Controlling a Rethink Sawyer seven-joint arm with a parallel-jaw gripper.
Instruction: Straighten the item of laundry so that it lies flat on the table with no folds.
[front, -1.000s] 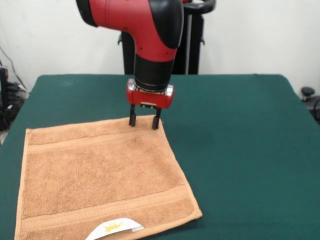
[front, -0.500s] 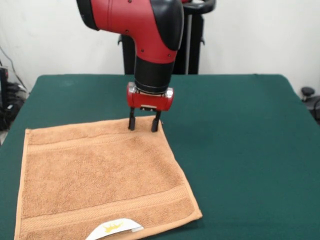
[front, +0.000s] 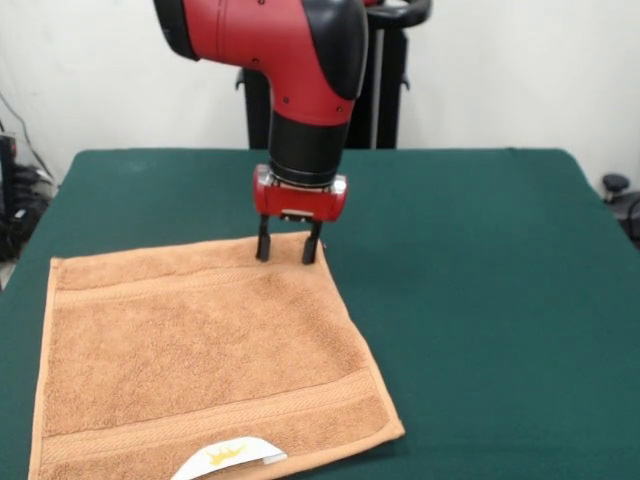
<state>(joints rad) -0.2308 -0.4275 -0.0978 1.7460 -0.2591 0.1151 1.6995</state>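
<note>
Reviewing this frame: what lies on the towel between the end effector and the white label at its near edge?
Only the towel's own terry and two woven border bands, in the front view. Nothing else lies between the end effector and the white label.

No readable words or numbers anywhere. Only one mark: a gold crown emblem (front: 226, 453) printed on a white label (front: 230, 459), sewn at the near hem of the orange-tan towel (front: 195, 350). Too small to make out any lettering beside it.

Orange-tan towel (front: 200, 350) spread flat on green table (front: 480, 300), white crown label (front: 230, 457) at near edge
</note>
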